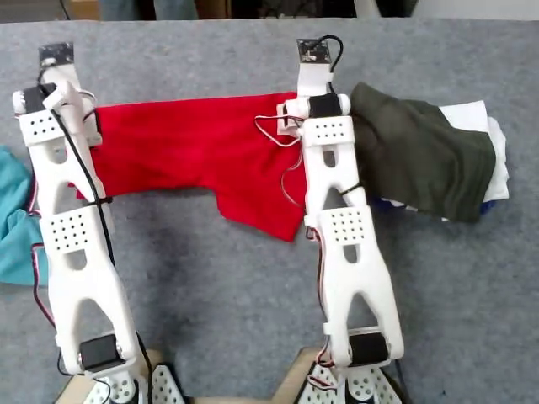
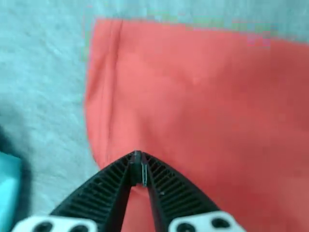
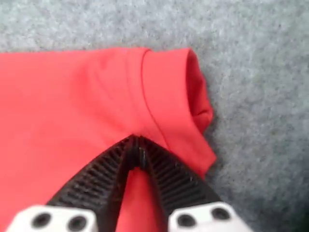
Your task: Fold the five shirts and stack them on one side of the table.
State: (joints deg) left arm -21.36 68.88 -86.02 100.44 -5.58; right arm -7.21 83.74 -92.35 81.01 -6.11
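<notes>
Red shirt [image 1: 185, 143], spread wide, left gripper [image 2: 138, 166] and right gripper [image 3: 136, 152] clamped on it

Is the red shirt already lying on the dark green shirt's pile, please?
No, the red shirt lies spread out beside the dark green shirt.

High cam: fixed overhead, looking steeply down on the grey felt-covered table [image 1: 210, 278], arm bases on the near side of the flat red cloth shirt [image 1: 194, 143]. Wide enough to take in most of that shirt.

Left wrist cam: very close over one side edge of the shirt, sighting along the left gripper [image 2: 138, 169], with grey felt past the hem.

Right wrist cam: equally close over the shirt's opposite end, by a folded sleeve, sighting along the right gripper [image 3: 136, 154].

All three overlap on the shirt.
</notes>
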